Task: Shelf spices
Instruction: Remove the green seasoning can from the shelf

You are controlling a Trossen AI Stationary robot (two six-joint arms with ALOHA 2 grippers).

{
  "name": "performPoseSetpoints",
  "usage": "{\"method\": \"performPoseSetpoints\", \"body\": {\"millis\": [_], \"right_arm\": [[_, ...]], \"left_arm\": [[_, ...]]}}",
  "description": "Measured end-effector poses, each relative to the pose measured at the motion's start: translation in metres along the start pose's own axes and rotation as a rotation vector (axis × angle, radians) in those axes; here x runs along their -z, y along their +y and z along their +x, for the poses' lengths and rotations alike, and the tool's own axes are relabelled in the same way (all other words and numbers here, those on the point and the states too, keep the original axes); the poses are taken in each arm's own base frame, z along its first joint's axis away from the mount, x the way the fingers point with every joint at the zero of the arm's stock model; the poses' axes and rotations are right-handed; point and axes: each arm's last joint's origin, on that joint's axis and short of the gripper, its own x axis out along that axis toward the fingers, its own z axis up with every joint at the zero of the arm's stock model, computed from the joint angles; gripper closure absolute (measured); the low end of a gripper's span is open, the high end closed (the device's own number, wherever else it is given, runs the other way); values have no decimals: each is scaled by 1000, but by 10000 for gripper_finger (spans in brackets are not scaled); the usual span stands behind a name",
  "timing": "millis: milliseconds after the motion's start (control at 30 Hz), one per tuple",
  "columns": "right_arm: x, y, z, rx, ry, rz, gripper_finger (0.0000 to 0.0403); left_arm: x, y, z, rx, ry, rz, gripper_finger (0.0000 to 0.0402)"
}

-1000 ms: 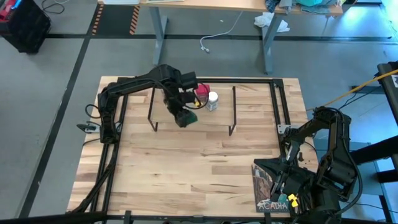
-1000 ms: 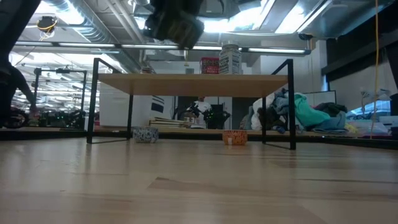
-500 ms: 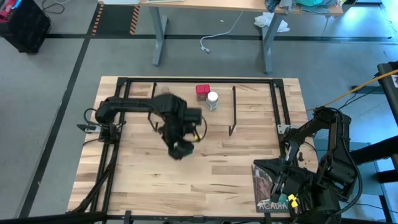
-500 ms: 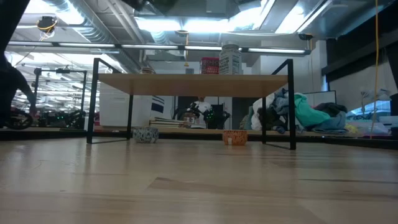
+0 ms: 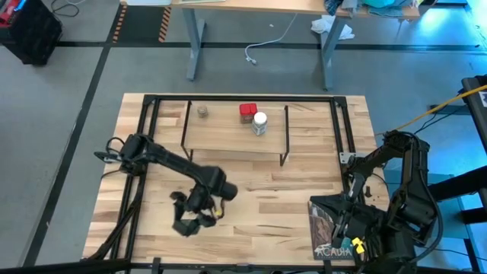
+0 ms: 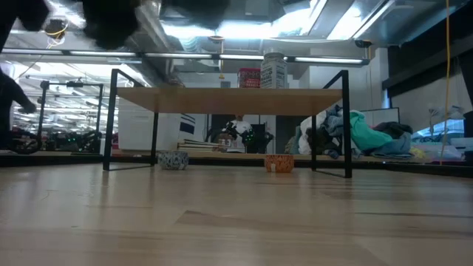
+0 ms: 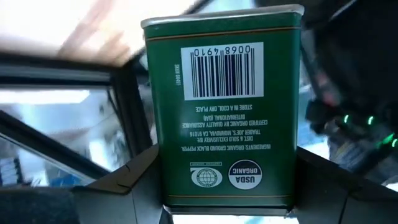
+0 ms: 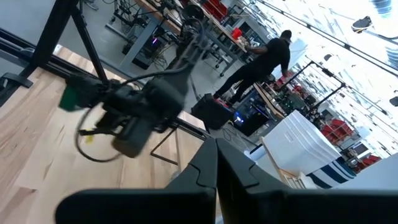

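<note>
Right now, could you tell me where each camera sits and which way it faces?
High: overhead, looking down at a slant; left gripper over the table's left half, right arm folded.
Low: at tabletop height, looking level under the shelf; left arm blurred above.
Left wrist: on that arm, facing the green tin its fingers hold.
Right wrist: on that arm, looking across at the left arm; own fingers below.
Shared: high and low both show red tin and jar on the shelf.

Green tin (image 7: 224,112): barcode "0068 4910", "USDA ORGANIC" seal, "ORGANIC GROUND BLACK PEPPER". Board (image 5: 332,228): "ACADIA".
</note>
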Motion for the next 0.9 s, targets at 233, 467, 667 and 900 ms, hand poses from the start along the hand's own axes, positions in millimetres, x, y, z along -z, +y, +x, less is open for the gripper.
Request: {"method": "performPoseSetpoints", "body": {"millis": [233,467,667,900], "right_arm": [[2,0,0,1,4,-21,403],[2,0,0,1,5,-20,403],[2,0,0,1,5,-20,403],[2,0,0,1,5,-19,403]], "left_arm": [[-29,37,34,-46,52,-26,133],[-53,66,46,-33,26,-43,119],[-60,77,43,-13,24,-38,126],[-66,76,40,2,-16,3,111]]}}
